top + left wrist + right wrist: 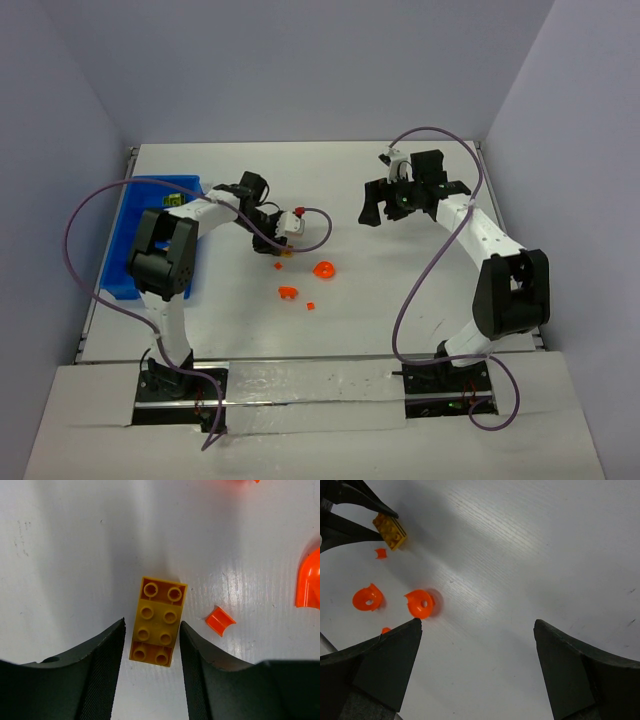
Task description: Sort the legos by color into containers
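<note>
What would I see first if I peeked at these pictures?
Probably the yellow brick, lying flat on the white table between the left arm's black fingers. Bright orange bits are scattered close by, and a big blue tray sits at the table's left edge.

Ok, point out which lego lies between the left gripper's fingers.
The yellow studded brick, the only rectangular one; the curved orange bit beside it lies outside the left gripper.
</note>
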{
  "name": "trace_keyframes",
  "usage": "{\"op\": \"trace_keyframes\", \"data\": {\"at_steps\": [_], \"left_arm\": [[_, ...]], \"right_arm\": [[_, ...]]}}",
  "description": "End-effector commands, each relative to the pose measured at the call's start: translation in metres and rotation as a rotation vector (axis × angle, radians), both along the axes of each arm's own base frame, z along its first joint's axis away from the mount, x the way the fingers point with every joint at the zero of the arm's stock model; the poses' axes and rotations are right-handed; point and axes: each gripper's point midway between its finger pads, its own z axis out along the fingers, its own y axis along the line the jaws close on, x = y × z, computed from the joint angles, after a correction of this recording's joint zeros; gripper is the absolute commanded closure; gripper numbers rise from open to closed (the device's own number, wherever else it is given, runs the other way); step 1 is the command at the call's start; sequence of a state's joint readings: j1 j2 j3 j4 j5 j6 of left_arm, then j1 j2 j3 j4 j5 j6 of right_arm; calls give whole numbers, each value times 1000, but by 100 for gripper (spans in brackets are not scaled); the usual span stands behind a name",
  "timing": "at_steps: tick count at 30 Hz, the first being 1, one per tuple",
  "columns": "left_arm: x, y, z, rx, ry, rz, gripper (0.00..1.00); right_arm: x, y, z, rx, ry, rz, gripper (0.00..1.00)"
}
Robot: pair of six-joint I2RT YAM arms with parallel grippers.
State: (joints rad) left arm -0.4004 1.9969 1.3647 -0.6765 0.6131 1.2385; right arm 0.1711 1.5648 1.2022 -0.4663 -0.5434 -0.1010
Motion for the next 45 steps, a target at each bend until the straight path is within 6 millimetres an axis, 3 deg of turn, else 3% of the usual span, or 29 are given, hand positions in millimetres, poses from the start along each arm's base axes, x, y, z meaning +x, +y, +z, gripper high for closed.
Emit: {"op": "trace_keyframes", "data": {"at_steps": [1,7,10,11,12,13,15,16,19,21,24,28,34,39,45], "left_arm": [[0,-6,-2,-16,-15,-25,48],[1,-5,9,-16,-13,8,71],[-1,3,41,-53,-16,58,89],[-1,11,66,-96,-28,87,94],[4,20,67,-97,-25,118,94],[3,34,97,-145,-37,154,97],[-3,52,128,-180,-52,191,98],[-13,68,158,-205,-89,219,100],[-29,115,184,-146,-113,338,100],[-38,146,187,-95,-120,394,100],[-51,210,184,-55,-124,538,100],[-52,259,163,18,-71,630,100],[-39,307,141,94,-14,690,100],[-19,336,124,203,-94,715,98],[-5,354,103,262,-100,733,92]], "right_arm": [[7,-1,7,6,-19,10,0],[7,-1,8,10,-20,7,0],[6,0,11,13,-27,10,0],[5,0,11,13,-28,12,0],[5,0,12,14,-30,12,0],[5,0,12,15,-29,13,0],[5,1,14,19,-33,16,0],[4,1,14,22,-30,18,0],[4,3,14,27,-24,25,0],[4,3,11,26,-18,29,0],[6,4,7,18,-9,29,0],[5,5,8,21,-5,32,0],[5,6,8,26,6,32,0],[5,6,9,25,1,29,0],[5,7,7,33,9,31,0]]}}
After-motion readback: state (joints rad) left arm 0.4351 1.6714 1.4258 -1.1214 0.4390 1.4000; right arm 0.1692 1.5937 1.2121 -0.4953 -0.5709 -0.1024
